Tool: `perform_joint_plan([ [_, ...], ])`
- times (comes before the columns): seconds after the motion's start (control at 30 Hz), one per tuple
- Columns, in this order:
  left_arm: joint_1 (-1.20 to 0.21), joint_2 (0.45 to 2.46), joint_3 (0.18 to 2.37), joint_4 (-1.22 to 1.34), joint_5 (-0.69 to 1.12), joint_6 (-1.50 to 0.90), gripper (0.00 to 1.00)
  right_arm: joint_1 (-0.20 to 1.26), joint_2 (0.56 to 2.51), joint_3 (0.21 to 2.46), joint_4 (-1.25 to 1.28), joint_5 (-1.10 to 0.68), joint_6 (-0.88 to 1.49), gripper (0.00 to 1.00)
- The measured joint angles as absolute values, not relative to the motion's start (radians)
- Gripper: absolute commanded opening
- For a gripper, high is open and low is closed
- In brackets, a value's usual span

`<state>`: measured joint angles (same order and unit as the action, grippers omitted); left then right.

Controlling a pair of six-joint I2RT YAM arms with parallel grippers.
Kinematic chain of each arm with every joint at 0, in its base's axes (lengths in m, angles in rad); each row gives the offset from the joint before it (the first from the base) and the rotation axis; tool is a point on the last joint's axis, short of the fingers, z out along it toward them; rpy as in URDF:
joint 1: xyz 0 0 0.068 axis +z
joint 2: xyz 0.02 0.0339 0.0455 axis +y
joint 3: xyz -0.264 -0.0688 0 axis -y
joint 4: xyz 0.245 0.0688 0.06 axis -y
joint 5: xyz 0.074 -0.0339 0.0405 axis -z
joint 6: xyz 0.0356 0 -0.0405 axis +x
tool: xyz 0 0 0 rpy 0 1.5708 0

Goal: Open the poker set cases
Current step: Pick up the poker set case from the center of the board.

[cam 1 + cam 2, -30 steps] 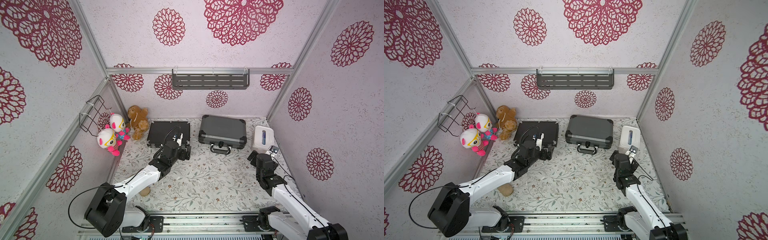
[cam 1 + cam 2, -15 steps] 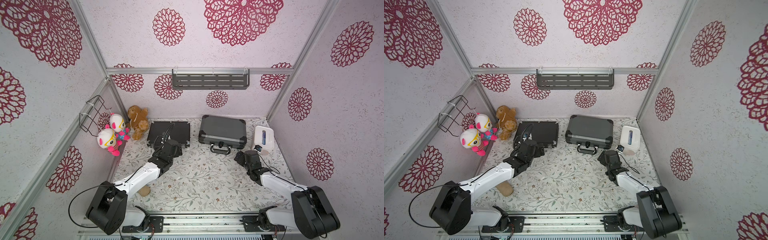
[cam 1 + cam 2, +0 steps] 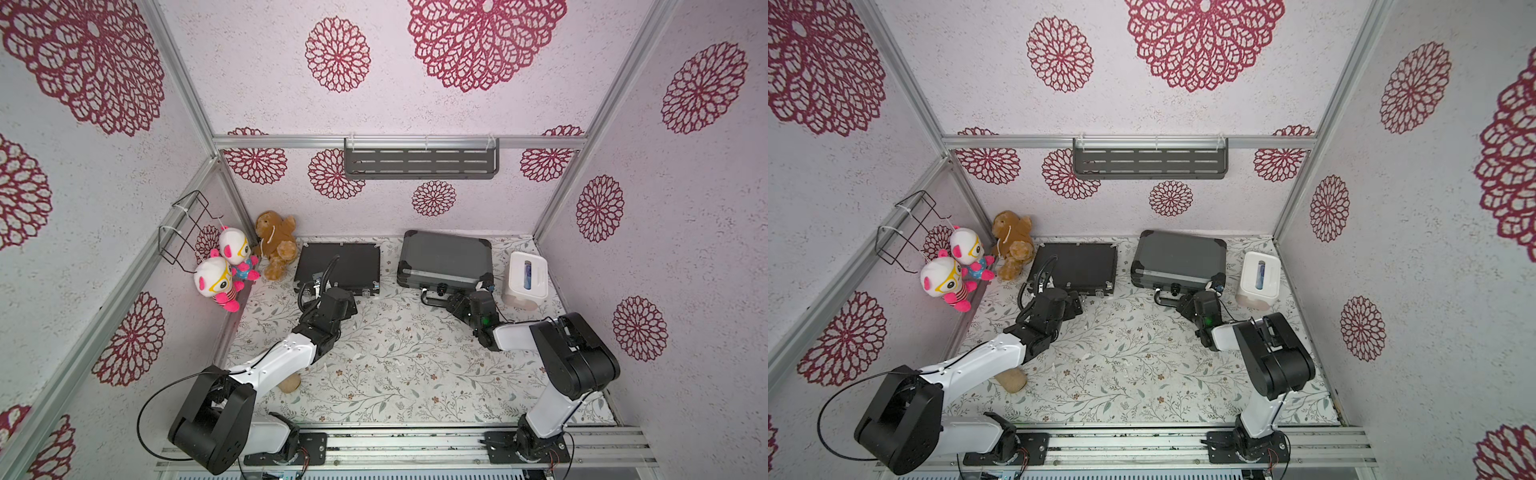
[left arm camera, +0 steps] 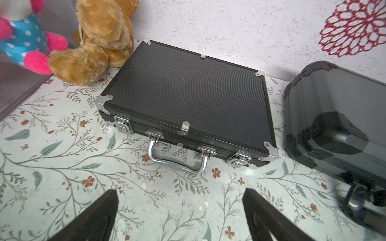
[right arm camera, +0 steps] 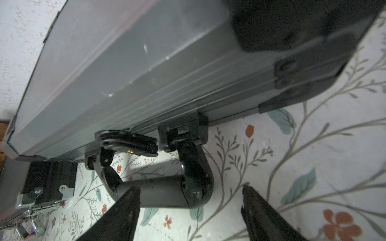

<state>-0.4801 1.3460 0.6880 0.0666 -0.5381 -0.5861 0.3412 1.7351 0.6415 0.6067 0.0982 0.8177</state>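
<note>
While both cases lie shut against the back wall [image 3: 374, 208], the black case [image 3: 338, 266] beside the grey case [image 3: 444, 257], the left gripper [image 4: 180, 192] hovers with jaws wide apart before the silver handle [image 4: 176, 164] (touching nothing), and the right gripper [image 5: 190, 187] stands parted at the grey case's black handle [image 5: 163, 193].

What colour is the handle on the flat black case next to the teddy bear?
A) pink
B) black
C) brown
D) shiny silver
D: in the left wrist view the flat black case has a shiny silver handle folded down at its front edge, between its two silver latches.
</note>
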Motion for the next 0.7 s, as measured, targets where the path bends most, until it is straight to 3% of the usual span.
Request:
perform_joint_plan([
  [0.23, -0.480, 1.341, 0.670, 0.129, -0.500, -0.588, 0.99, 0.341, 1.799, 0.641, 0.746, 0.075, 0.856, 0.79],
  [0.43, -0.481, 1.341, 0.654, 0.178, -0.479, -0.588, 0.99, 0.341, 1.851, 0.641, 0.853, 0.045, 0.910, 0.68],
  [0.7, -0.482, 1.341, 0.637, 0.200, -0.472, -0.588, 0.99, 0.339, 1.857, 0.597, 0.945, 0.049, 1.005, 0.61],
])
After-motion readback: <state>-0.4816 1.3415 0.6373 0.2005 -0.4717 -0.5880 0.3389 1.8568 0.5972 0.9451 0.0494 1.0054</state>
